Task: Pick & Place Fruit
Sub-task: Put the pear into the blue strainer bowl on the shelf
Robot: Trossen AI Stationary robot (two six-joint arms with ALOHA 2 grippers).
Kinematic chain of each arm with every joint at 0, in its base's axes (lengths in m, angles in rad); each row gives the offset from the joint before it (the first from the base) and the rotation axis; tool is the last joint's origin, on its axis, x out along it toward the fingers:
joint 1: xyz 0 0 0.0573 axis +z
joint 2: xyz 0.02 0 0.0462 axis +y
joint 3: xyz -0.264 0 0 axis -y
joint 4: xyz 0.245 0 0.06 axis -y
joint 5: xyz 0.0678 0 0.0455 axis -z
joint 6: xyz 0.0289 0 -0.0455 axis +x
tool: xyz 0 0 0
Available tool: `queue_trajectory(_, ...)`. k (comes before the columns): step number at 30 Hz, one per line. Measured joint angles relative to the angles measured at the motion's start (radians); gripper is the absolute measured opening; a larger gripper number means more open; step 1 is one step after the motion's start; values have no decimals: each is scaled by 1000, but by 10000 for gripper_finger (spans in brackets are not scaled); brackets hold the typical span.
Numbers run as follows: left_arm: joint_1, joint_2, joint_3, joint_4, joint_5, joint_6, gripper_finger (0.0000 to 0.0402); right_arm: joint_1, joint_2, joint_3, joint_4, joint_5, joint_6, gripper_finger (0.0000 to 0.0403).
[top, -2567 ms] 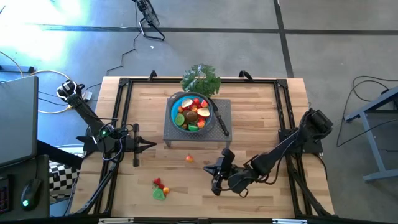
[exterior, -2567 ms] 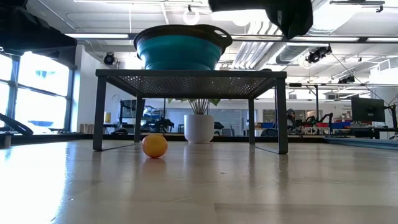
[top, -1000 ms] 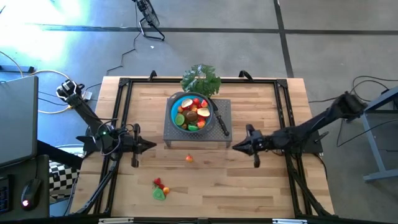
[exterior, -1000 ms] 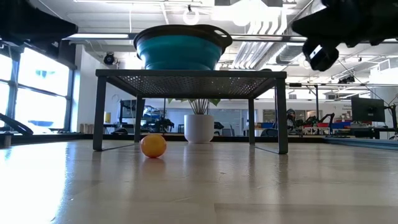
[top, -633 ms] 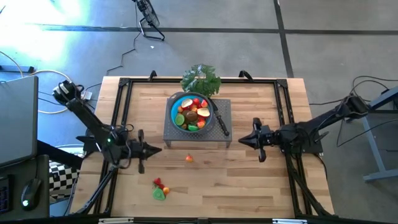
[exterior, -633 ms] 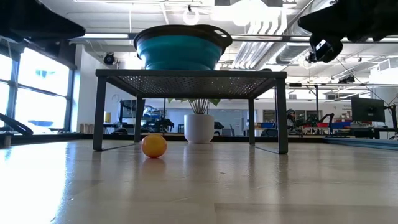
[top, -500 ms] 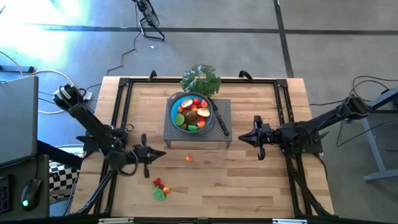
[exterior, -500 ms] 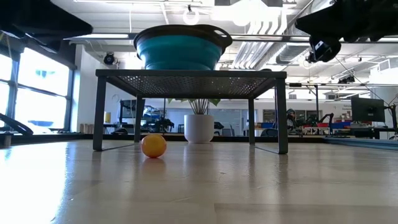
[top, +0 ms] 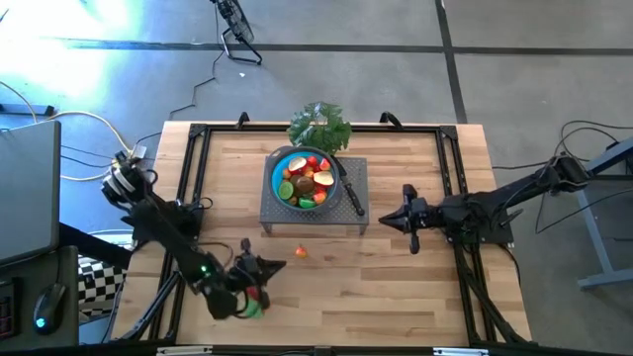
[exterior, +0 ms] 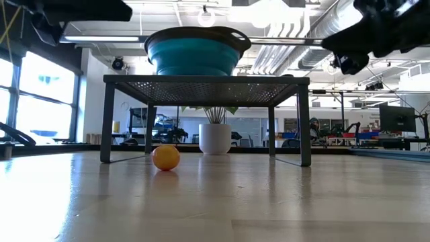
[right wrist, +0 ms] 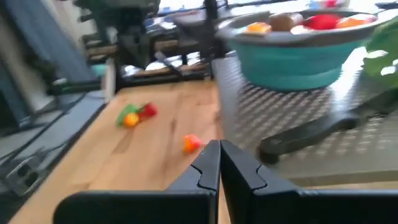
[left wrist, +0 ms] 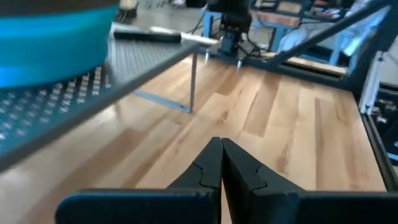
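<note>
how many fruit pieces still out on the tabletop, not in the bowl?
4 visible: an orange piece in front of the rack, plus a red, a green and an orange piece clustered under the left gripper, which may hide more.

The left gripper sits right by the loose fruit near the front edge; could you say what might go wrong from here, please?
1. The left gripper is shut, so lowering it could knock the red and green fruit pieces away rather than grasp them.
2. The round orange fruit lies loose on the table and may roll if nudged.
3. The blue bowl already looks full; an added piece might tumble out.
</note>
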Motion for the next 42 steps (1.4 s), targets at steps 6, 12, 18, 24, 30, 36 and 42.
queue_trajectory(6, 2, 107, 171, -326, -5, -390, 0, 0, -89, 0, -115, -74, 4, 4)
queue_trajectory(12, 36, 244, 242, -348, 2, -621, 0, 1, -227, 1, -223, -72, -50, 4)
queue_trajectory(18, 91, 343, 369, -456, 100, -713, 0, 0, -345, 1, -343, -71, -49, 4)
queue_trajectory(24, 148, 365, 464, -771, 300, -871, 0, 0, -405, 1, -405, -70, -51, 4)
queue_trajectory(30, 199, 366, 461, -792, 516, -876, 0, 0, -421, 1, -467, -65, -52, 4)
queue_trajectory(36, 238, 366, 461, -770, 543, -823, 0, 0, -421, 1, -486, -65, -52, 4)
queue_trajectory(42, 264, 366, 461, -744, 602, -806, 0, 1, -422, 0, -495, -66, -52, 4)
